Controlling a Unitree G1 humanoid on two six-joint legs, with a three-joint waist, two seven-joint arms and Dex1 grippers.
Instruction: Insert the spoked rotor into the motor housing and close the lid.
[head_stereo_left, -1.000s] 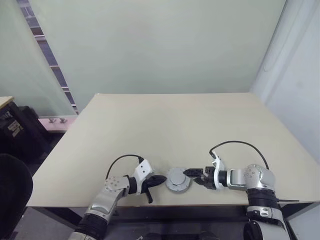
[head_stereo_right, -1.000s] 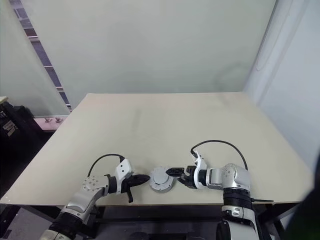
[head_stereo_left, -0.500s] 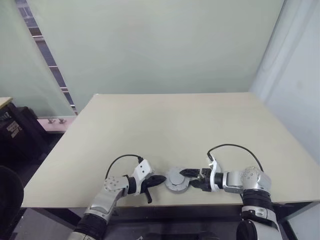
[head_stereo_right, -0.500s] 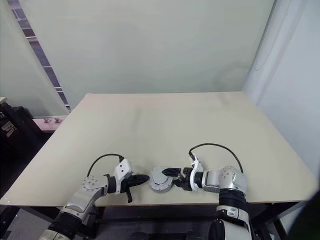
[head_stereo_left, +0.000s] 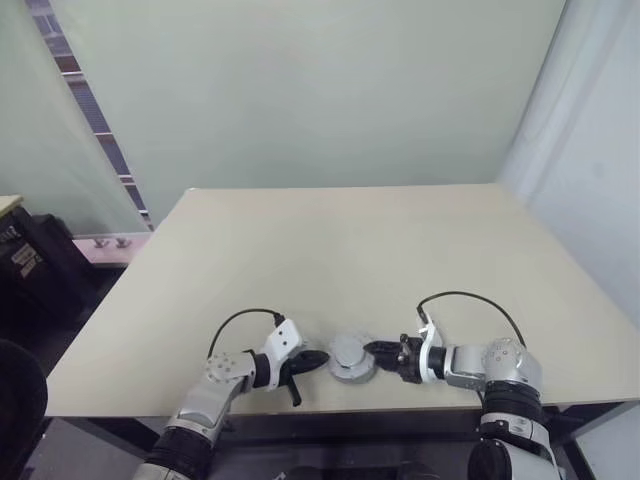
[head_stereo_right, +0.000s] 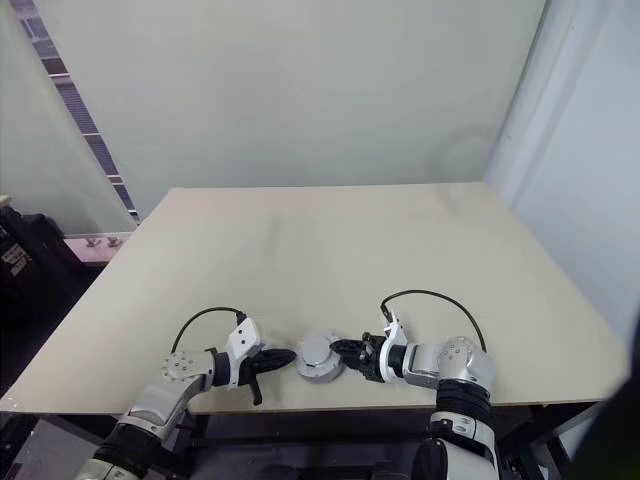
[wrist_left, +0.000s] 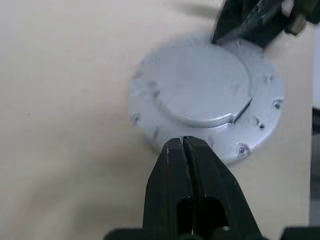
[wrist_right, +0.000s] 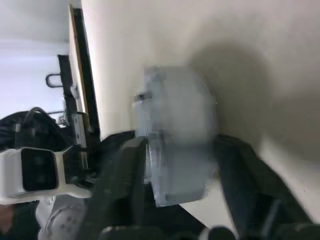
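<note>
Right claw straddles motor housing | left claw closed, empty, at rim

No words or numbers can be read on anything here. The dark box at the far left has a small label, but it is too tiny to read.

Head stereo pair looks forward and down over the table from its near edge. Both wrist cameras sit close to the motor housing, facing it from opposite sides.
</note>
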